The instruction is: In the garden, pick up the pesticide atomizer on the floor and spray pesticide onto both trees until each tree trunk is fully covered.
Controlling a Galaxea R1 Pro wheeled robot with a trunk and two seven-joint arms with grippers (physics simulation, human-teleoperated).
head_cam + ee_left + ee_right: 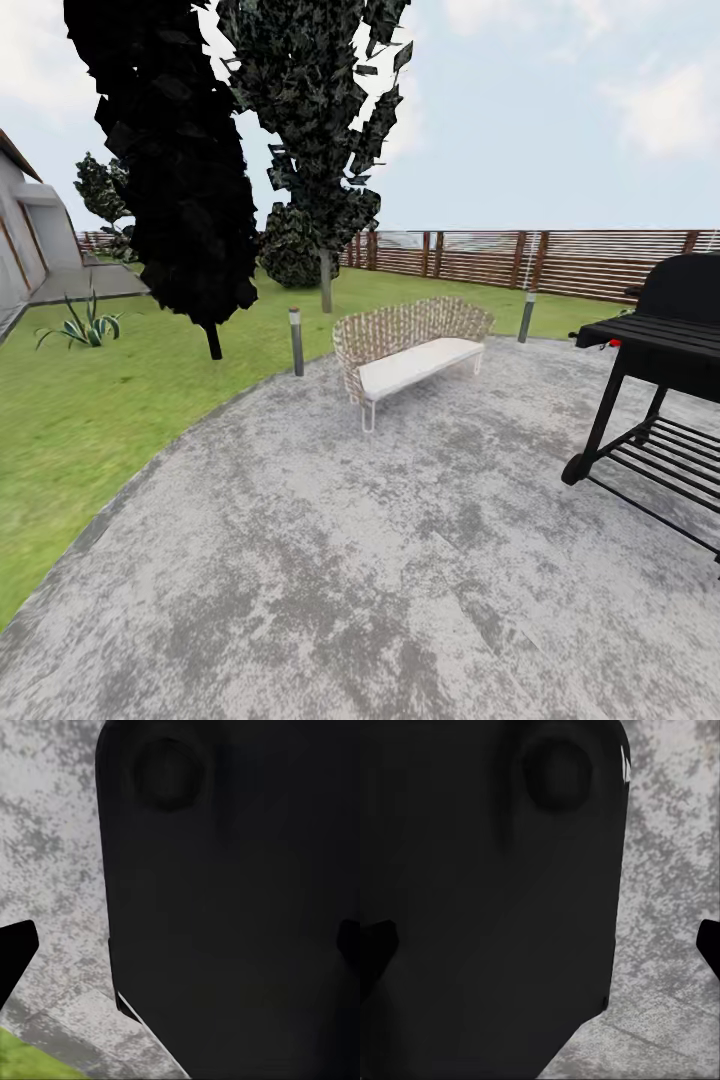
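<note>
Left gripper: fingers spread wide, nothing held | right gripper: same, wide and empty | tree on lawn behind wicker bench at patio edge

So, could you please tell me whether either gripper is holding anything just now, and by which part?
Nothing is held. The left gripper and right gripper both have their fingers spread wide, with no object between them.

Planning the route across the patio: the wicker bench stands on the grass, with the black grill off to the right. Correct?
Not quite. The head view shows the wicker bench standing on the grey paved patio, near its edge, not on the grass. The black grill is indeed to the right.
</note>
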